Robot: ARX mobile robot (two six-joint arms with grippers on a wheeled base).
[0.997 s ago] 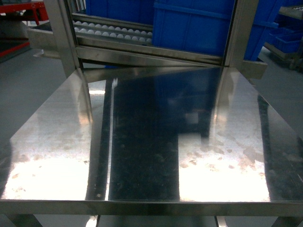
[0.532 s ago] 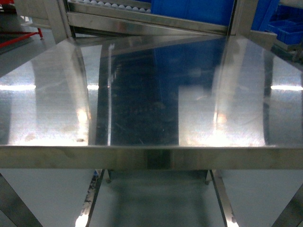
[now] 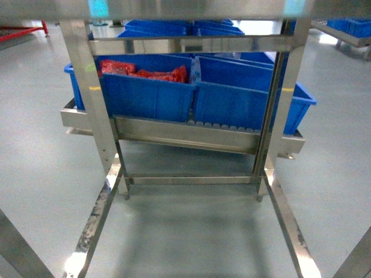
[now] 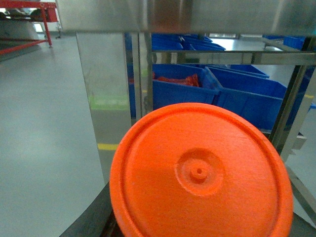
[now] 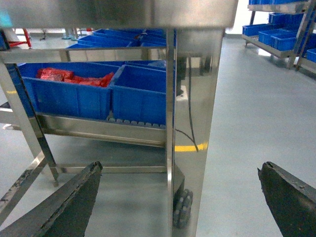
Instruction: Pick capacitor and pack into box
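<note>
Fingers point(image 5: 59, 207) of our right gripper point(image 5: 177, 205) fill the bottom corners of the right wrist view, dark and spread wide with nothing between them. Just ahead of them, slightly left of the gap's middle, a steel table leg point(image 5: 190, 123) stands upright on a small castor point(image 5: 181, 207). A yellow floor line point(image 5: 190, 147) crosses behind the leg.

Our left wrist view is partly covered by an orange disc point(image 4: 200, 173) with a raised hub at its centre, so close to the lens that we cannot tell whether the left gripper is spread or closed. Past the disc and to its left stands another steel leg point(image 4: 106, 98).

Farther out, beyond both hands, a low steel rack point(image 3: 185, 136) carries blue bins point(image 3: 145, 90) side by side on a roller track. The bin ahead and to the left of the right gripper holds red packets point(image 3: 151, 72). More blue bins point(image 5: 276, 29) sit on shelving far off to the right of that gripper, and a red frame point(image 4: 29, 19) stands far to the left of the disc.

We see the capacitor, which is the orange disc, but not the pink box in any view.
</note>
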